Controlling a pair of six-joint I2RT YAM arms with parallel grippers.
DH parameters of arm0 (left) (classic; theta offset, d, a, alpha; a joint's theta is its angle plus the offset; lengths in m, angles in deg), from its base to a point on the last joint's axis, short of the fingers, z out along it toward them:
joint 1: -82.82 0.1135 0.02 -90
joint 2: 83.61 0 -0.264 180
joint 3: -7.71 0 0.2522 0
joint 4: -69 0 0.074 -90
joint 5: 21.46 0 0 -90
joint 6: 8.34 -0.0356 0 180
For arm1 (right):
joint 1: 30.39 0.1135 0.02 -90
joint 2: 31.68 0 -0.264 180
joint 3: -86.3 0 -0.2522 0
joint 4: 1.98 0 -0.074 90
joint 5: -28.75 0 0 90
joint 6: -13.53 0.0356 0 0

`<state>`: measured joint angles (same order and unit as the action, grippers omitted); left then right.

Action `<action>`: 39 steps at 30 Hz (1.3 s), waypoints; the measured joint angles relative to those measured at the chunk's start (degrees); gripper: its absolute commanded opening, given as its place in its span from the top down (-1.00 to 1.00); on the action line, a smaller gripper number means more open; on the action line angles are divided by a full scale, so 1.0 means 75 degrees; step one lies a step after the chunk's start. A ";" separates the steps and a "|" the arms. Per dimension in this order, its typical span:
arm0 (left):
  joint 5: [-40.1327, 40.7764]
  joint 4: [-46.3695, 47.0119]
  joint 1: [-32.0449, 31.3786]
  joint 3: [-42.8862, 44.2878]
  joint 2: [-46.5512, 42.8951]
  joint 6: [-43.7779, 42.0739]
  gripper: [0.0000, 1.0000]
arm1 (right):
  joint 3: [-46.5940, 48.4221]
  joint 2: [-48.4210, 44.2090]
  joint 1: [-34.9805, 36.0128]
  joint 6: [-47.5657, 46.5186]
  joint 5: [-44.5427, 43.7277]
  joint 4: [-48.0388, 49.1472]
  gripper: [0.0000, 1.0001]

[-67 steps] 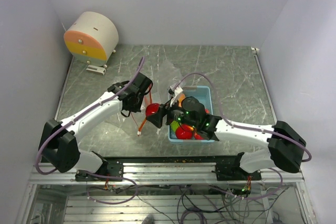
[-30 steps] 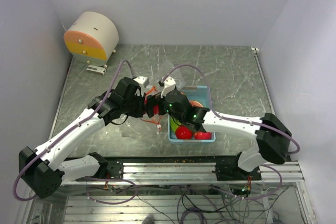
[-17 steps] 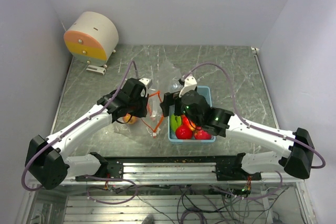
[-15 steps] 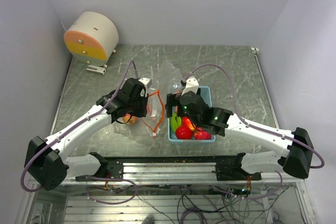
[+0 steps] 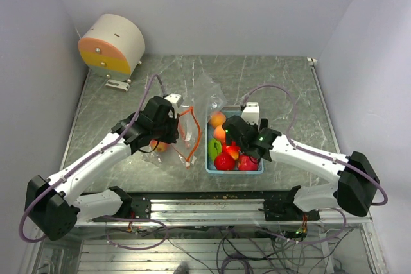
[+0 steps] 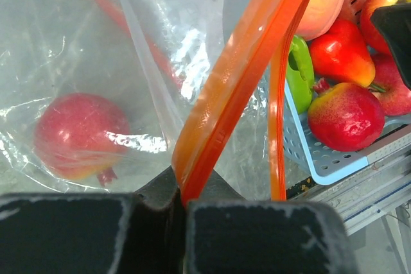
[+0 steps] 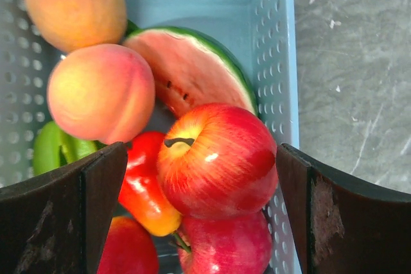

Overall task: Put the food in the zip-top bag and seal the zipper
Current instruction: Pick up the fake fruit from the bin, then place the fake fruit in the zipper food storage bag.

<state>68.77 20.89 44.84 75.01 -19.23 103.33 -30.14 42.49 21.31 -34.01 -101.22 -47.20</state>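
Left gripper (image 6: 183, 205) pinched tight on the red-orange zipper strip (image 6: 239, 75) of the clear, crinkly zip-top bag (image 6: 96, 43), whose mouth gaped just beside the light blue perforated plastic tray (image 7: 277, 43). One red round toy fruit (image 6: 80, 136) lay inside the bag. Right gripper (image 7: 202, 187), fingers spread wide and empty, hung over a red toy apple (image 7: 215, 158), orange-pink toy peaches (image 7: 99, 91) and a green-rinded toy watermelon slice (image 7: 192, 72) in the tray.

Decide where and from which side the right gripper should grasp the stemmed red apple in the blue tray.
Probably across its round middle, from above: the apple sits atop other fruit, stem towards the wrist camera, with open fingers either side.
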 measured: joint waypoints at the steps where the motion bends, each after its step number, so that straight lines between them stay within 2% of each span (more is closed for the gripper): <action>1: 0.0000 0.0015 0.0000 -0.0032 -0.0006 -0.0003 0.86 | 0.0000 0.0079 0.0000 0.0058 -0.0038 -0.0102 -1.00; 10: 0.0000 0.0032 0.0000 -0.0111 -0.0108 -0.0035 0.86 | -0.0265 0.0326 -0.0044 0.0408 0.0009 -0.0434 -0.97; 14: 0.0000 0.0032 0.0000 -0.0111 -0.0172 -0.0038 0.86 | -0.0291 0.0466 -0.0079 0.0370 0.0073 -0.0294 -0.74; 19: 0.0000 0.0029 0.0000 -0.0114 -0.0230 -0.0035 0.86 | -0.0303 0.0650 -0.0152 0.0256 0.0003 -0.0119 -0.26; 24: 0.0000 0.0029 0.0000 -0.0114 -0.0248 -0.0035 0.86 | -0.0283 0.0574 -0.0149 0.0134 -0.0108 -0.0108 -0.18; 28: 0.0000 0.0029 0.0000 -0.0114 -0.0248 -0.0032 0.86 | -0.0108 -0.0122 0.0184 -0.0391 0.0012 -0.0032 -0.18; 30: 0.0003 0.0029 0.0000 -0.0114 -0.0251 -0.0032 0.86 | -0.0064 -0.0784 0.0577 -0.0854 0.0490 0.0463 -0.18; 34: 0.0003 0.0026 0.0000 -0.0114 -0.0256 -0.0032 0.86 | -0.0169 -0.1810 0.0947 -0.1489 0.2288 0.2206 -0.20; 37: 0.0003 0.0023 0.0000 -0.0114 -0.0256 -0.0029 0.86 | -0.0527 -0.1886 0.0953 -0.1853 0.3643 0.3960 -0.22; 39: 0.0003 0.0009 0.0000 -0.0114 -0.0277 -0.0029 0.86 | -0.0641 -0.1559 0.0953 -0.2040 0.4147 0.4695 -0.23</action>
<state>68.79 20.96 44.84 74.16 -21.31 103.12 -34.95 30.79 28.46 -49.31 -70.11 -11.99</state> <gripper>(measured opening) 0.075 0.787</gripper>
